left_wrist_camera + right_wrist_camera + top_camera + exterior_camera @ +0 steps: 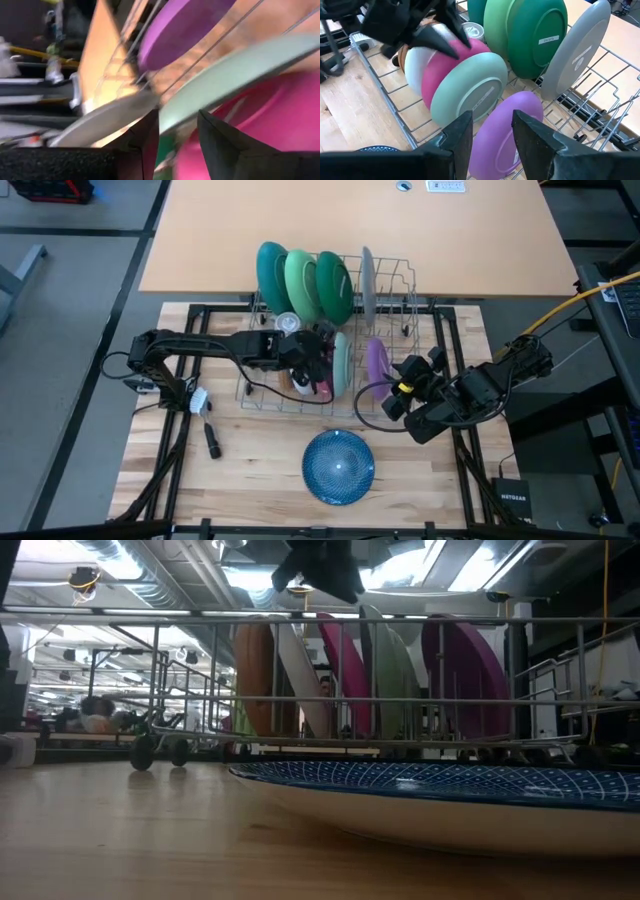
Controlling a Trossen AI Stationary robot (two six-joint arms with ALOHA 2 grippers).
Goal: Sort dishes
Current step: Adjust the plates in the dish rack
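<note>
Most dishes are being held upright in the wire rack [400, 280]; only the blue plate [338, 467] is lying outside. The left gripper [454, 31], jaws parted, is moving above the pink plate [451, 62]; the right gripper [492, 131], released, is hovering just before the purple plate [506, 131].

Open lab hall: exposed ceiling ducts [120, 560], rig-framed workbench [260, 460].

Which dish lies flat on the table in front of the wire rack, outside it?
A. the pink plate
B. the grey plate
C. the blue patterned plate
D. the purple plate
C: the blue patterned plate lies flat on the wooden table in front of the wire rack, while the grey plate, purple plate and pink plate stand on edge in the rack.
</note>
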